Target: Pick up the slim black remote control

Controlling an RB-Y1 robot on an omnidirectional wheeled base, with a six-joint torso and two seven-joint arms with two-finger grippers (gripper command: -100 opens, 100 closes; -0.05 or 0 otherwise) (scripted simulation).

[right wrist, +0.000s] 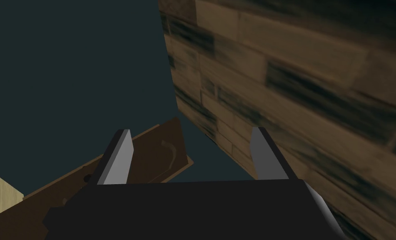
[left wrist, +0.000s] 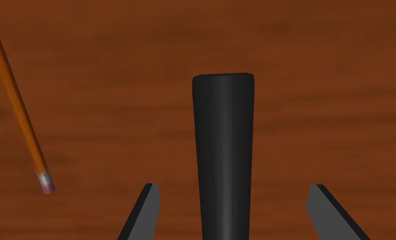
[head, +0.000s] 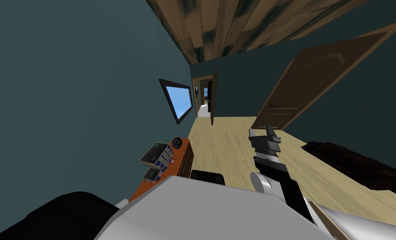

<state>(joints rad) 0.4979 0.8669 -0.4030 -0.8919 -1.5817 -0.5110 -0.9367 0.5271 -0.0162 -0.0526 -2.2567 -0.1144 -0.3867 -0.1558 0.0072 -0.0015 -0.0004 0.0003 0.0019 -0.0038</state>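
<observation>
Risk noted: the slim black remote point(left wrist: 223, 146) lies flat on the reddish-brown wooden surface point(left wrist: 317, 83), a little nearer one finger than the other. If I close unevenly, or too high on it, I judge it could skid or twist out, possibly toward the pencil point(left wrist: 22, 116) lying off to one side.

Left gripper point(left wrist: 233, 186): fingers spread wide, straddling the remote, touching neither side.

Right gripper point(right wrist: 190, 132): raised above the floor, fingers apart, holding nothing.

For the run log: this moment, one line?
phase: pre-grasp | left gripper: jaws open astride black remote, no contact | remote: flat on red-brown wooden top, pencil beside | right gripper: jaws open, empty
</observation>
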